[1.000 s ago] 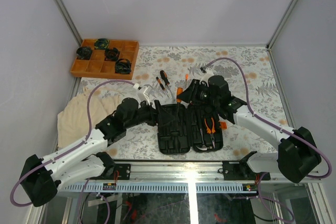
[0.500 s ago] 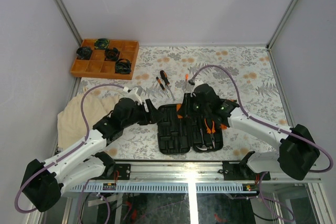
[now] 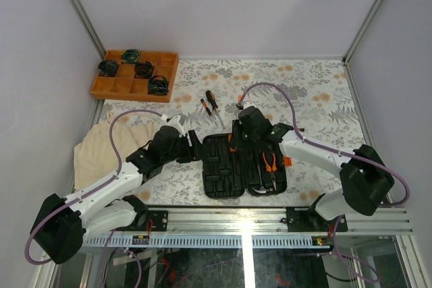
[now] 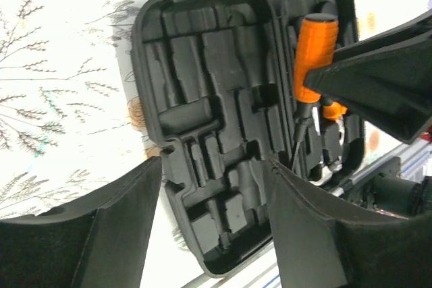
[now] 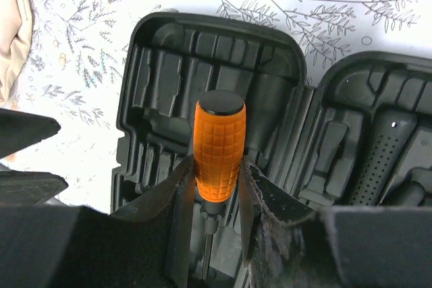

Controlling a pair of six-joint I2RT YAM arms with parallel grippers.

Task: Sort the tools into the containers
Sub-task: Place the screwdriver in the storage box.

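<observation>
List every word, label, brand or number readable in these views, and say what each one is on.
No text can be read in any view.
case: moulded slots only, no lettering visible.
screwdriver in the right end effector: gridded orange handle, no brand visible.
tag on the front rail: too small to read.

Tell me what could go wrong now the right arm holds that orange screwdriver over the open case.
The screwdriver is pinched low on its handle by the right jaws, so it may swivel when pressed into a slot. It hangs over the hinge ridge of the case and could catch there. The left jaws stand open beside the case; the two might bump.
</observation>
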